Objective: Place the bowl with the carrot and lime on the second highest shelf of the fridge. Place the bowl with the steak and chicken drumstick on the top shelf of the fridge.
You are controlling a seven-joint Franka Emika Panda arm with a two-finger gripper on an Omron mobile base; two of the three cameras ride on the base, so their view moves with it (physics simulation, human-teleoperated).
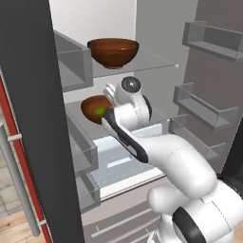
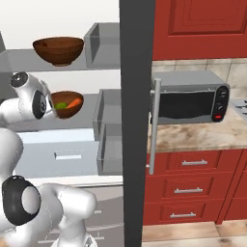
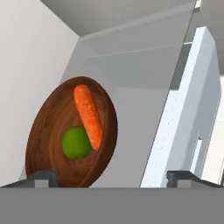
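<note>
Both bowls look like dark-brown wood, glossy: carrot bowl [image 3: 70,135], upper bowl [image 1: 113,51]. Carrot [image 3: 89,116] matt orange, faintly speckled. Lime [image 3: 76,142] smooth green, slight sheen. Shelves clear glass, pale edges: top shelf [image 1: 152,60], second shelf [image 3: 127,100]. Door bins [image 1: 209,40] translucent grey plastic. Microwave [image 2: 190,99] grey metal, dark glossy door. Countertop [image 2: 202,135] mottled stone. Cabinets [image 2: 193,193] red, satin.

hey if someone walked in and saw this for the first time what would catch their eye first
Probably the open fridge with two glossy dark wooden bowls stacked on its glass shelves: one bowl on the top shelf, and below it the bowl with the carrot and lime on the second highest shelf. The bright orange carrot and green lime stand out sharply in the hand view. The white arm reaches in, its gripper open beside that lower bowl.
</note>
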